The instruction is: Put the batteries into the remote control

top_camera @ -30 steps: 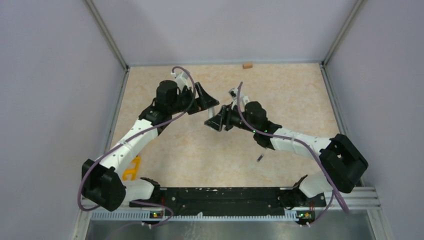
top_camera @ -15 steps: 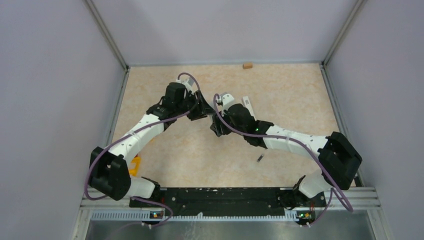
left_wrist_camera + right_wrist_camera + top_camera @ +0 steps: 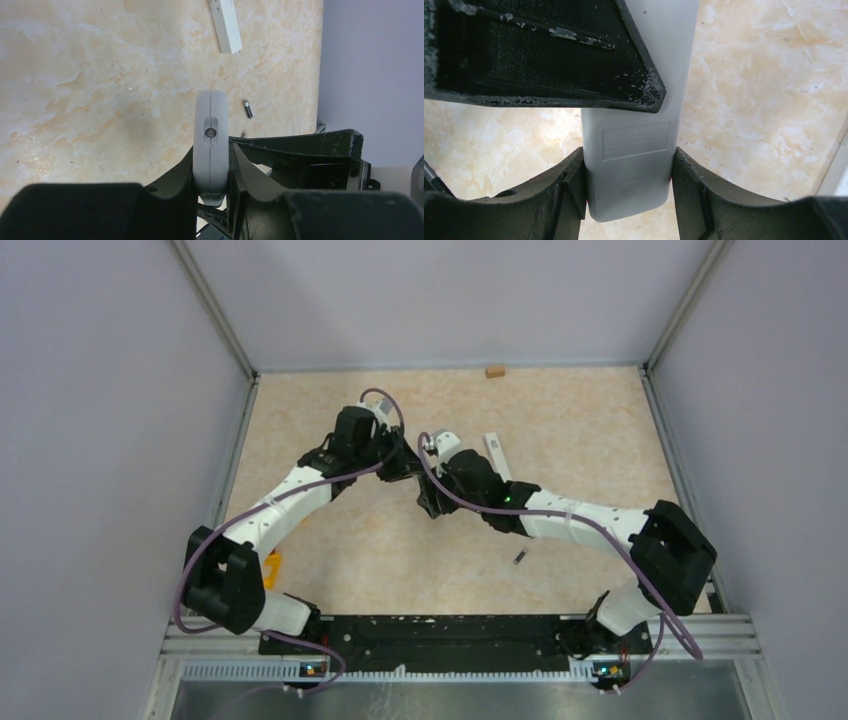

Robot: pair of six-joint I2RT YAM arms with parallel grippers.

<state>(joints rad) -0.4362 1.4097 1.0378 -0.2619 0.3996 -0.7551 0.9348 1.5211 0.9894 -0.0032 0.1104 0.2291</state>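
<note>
The grey remote control point(image 3: 629, 150) hangs above the table, held between both grippers. My right gripper point(image 3: 629, 172) is shut across its width near the battery-cover end, and the cover point(image 3: 634, 192) looks closed. My left gripper point(image 3: 211, 162) is shut across the remote's thickness, one finger point(image 3: 549, 50) lying over its back. From above, the left gripper point(image 3: 400, 458) and right gripper point(image 3: 430, 495) meet mid-table, hiding the remote. One dark battery point(image 3: 519, 557) lies on the table near the right arm, also seen in the left wrist view as the battery point(image 3: 247, 109).
A second, slim white remote point(image 3: 495, 454) lies flat just behind the right gripper, also in the left wrist view point(image 3: 226, 25). A small brown block point(image 3: 494, 370) sits at the back wall. A yellow object point(image 3: 268, 572) lies by the left arm's base.
The left arm moved down and its jaws closed onto the remote. The right arm shifted left, uncovering the white remote on the table.
</note>
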